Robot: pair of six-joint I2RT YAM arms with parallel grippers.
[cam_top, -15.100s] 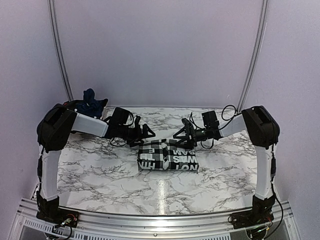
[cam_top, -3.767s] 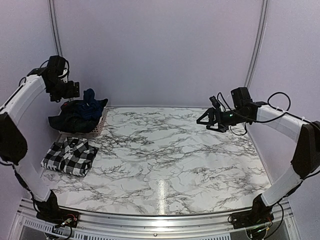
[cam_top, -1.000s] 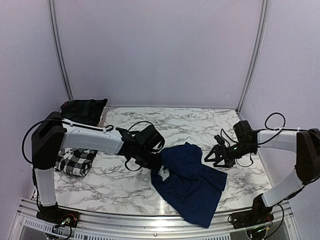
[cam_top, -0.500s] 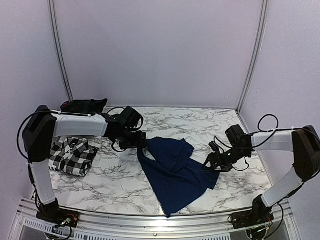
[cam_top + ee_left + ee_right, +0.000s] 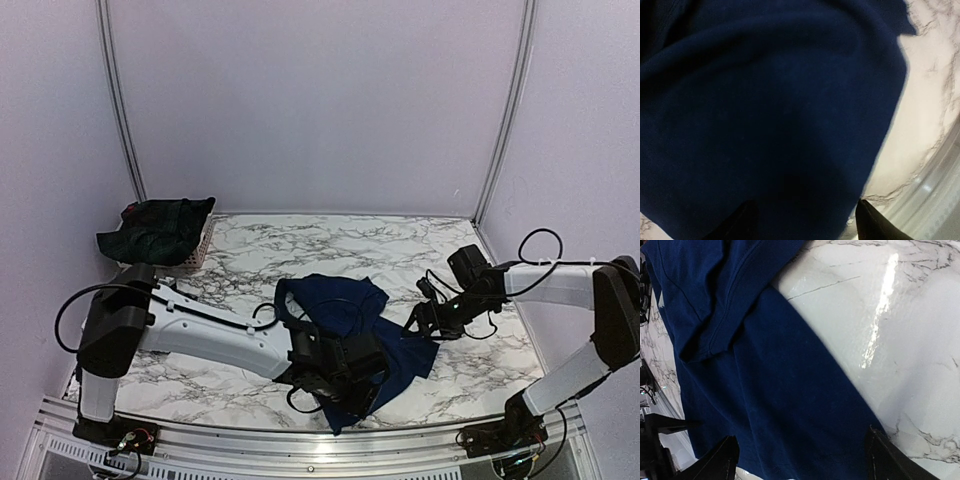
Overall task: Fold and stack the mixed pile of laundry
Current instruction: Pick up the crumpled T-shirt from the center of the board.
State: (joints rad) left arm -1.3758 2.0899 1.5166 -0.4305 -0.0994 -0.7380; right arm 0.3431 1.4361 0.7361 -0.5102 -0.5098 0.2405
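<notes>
- Left arm [image 5: 200, 335]: reaches from its base to the right, forearm low, wrist near the surface's near edge.
- Left gripper [image 5: 805, 225]: jaws spread wide, with both fingertips [image 5: 745, 222] at the bottom of the wrist view.
- Right arm [image 5: 560, 285]: elbow bent at far right, forearm reaching left and low.
- Right gripper [image 5: 802, 460]: jaws spread wide, pointing left.

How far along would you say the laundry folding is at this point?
Done: the navy T-shirt lies out on the table, unfolded. In hand: the left gripper, open, hovers over its near end; the right gripper, open, sits at its right edge. Left: folding it, then the dark plaid garment in the basket.
</notes>
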